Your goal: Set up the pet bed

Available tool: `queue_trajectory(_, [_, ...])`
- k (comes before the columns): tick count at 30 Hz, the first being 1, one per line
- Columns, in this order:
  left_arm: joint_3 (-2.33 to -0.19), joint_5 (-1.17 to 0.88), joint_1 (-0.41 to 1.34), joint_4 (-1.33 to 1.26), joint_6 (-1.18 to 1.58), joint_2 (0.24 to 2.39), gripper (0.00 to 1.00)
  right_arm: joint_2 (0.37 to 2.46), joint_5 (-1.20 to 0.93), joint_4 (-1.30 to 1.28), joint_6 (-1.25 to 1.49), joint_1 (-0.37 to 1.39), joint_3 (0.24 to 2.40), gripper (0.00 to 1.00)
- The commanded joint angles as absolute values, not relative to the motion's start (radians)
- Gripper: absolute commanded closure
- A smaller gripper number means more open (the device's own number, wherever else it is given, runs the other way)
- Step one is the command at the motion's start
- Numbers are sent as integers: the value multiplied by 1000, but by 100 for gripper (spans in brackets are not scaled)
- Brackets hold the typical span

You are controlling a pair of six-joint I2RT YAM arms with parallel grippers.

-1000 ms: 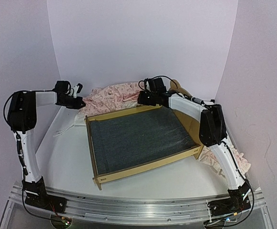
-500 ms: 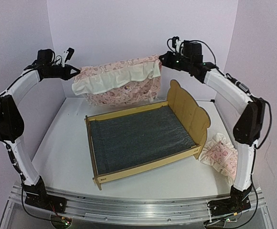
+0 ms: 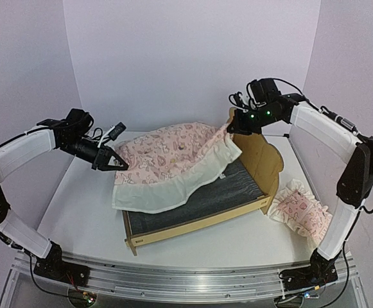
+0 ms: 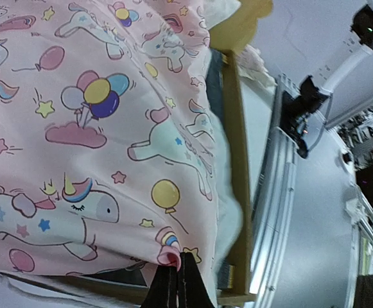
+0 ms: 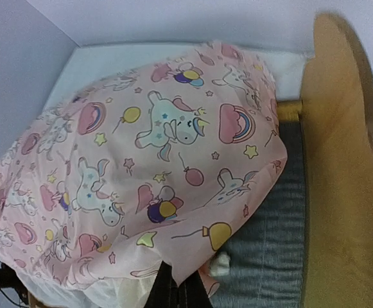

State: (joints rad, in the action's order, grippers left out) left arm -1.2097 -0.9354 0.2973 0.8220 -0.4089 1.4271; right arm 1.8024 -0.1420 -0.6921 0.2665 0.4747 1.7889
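The pet bed point(image 3: 196, 226) is a pale-wood frame with a bear-ear headboard point(image 3: 264, 156) and a dark grey base point(image 3: 221, 197), standing mid-table. A pink unicorn-print quilt point(image 3: 173, 156) with a white border billows over its far half. My left gripper point(image 3: 117, 165) is shut on the quilt's left corner, near the bed's far left corner. My right gripper point(image 3: 233, 126) is shut on the right corner, just above the headboard. In the left wrist view the fingertips point(image 4: 177, 256) pinch a pink fold. The right wrist view shows my gripper point(image 5: 176, 274) pinching the quilt point(image 5: 147, 160) above the grey base point(image 5: 279, 256).
A ruffled pink pillow point(image 3: 300, 215) lies on the table right of the bed, beside the right arm's lower link. White walls close in the back and both sides. The metal rail point(image 3: 186, 282) with the arm bases runs along the near edge.
The quilt was heaped behind the bed, then lifted and stretched high between both grippers. Now both arms have come down and forward, and the quilt drapes over the bed's far half.
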Motion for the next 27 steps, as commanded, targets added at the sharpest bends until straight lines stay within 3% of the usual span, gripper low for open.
queue_trajectory(1, [-1222,-1039,300,966,-571,1373,100,1682,-144,-874,279,476,1759,100])
queue_trajectory(17, [-1204,-1075,428,1143,-706,1390,100,1647,-74,-1291,310,478,1825,100])
queue_trajectory(23, [-1217,-1142,428,1206,-760,1398,100,1626,-50,-1328,315,479,1838,99])
queue_trajectory(25, [-1201,-1147,428,1231,-790,1396,88,1627,-50,-1348,316,480,1842,90])
queue_trajectory(27, [-1203,-1134,428,1285,-859,1399,63,1639,-48,-1382,311,480,1867,73])
